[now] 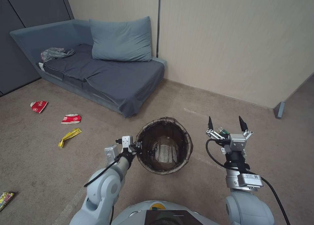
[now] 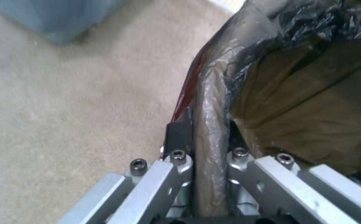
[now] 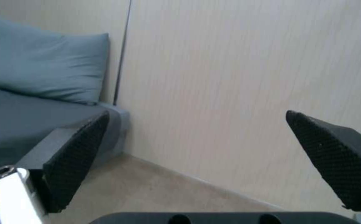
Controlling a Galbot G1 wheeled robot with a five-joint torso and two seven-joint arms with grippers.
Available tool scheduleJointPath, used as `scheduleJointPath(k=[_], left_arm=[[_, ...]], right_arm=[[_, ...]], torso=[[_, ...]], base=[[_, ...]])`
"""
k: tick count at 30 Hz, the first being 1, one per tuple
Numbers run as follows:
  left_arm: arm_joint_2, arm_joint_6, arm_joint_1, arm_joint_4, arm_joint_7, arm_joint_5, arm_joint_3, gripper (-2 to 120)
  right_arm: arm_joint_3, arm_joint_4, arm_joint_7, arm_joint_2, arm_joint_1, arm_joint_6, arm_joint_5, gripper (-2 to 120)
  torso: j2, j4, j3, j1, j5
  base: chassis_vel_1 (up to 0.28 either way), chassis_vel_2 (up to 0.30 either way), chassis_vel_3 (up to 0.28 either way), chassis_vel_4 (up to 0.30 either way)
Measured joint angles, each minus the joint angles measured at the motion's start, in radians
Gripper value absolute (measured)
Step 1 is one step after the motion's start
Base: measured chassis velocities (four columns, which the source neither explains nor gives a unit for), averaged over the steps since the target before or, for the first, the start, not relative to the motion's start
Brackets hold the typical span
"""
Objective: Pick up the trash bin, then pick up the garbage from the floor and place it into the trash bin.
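So the trash bin is upright, mouth facing up, right in front of the robot, with the left gripper pinching its bag-covered rim. Looks empty inside, though it's dim. The right gripper hangs just beside it, fingers spread. Two red cups and a yellow wrapper lie on the carpet by the sofa, well apart from the bin.

beige carpet floor: two crushed red cups, yellow wrapper, sofa.
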Motion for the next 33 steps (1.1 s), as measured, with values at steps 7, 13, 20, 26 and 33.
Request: scheduleJointPath(k=[7, 13, 20, 26, 33], left_arm=[[0.004, -0.031, 0.111, -0.133, 0.031, 0.079, -0.009, 3], [0.004, -0.070, 0.193, -0.198, 0.034, 0.236, -0.026, 3], [-0.011, -0.122, 0.206, -0.199, 0.037, 0.334, -0.019, 3], [-0.017, -0.130, 0.198, -0.198, 0.025, 0.369, -0.015, 3], [-0.023, -0.129, 0.192, -0.196, 0.018, 0.377, -0.012, 3]], right_arm=[[0.001, 0.000, -0.001, 0.000, -0.003, 0.026, -0.010, 100], [0.003, 0.000, -0.003, 0.000, -0.005, 0.042, -0.021, 100], [0.023, 0.001, -0.002, 0.000, -0.014, 0.063, 0.012, 100], [0.026, 0.001, -0.002, 0.000, -0.015, 0.066, 0.019, 100], [0.033, 0.001, 0.006, 0.000, -0.010, 0.063, 0.043, 100]], torso=[[0.000, -0.0001, 0.000, 0.000, -0.0001], [0.000, 0.0000, 0.000, 0.000, 0.0000], [0.000, -0.0002, 0.000, 0.000, 0.0000], [0.000, -0.0001, 0.000, 0.000, 0.0000], [0.000, 0.0000, 0.000, 0.000, 0.0000]], base=[[0.000, 0.000, 0.000, 0.000], [0.000, 0.000, 0.000, 0.000], [0.000, 0.000, 0.000, 0.000], [0.000, 0.000, 0.000, 0.000], [0.000, 0.000, 0.000, 0.000]])
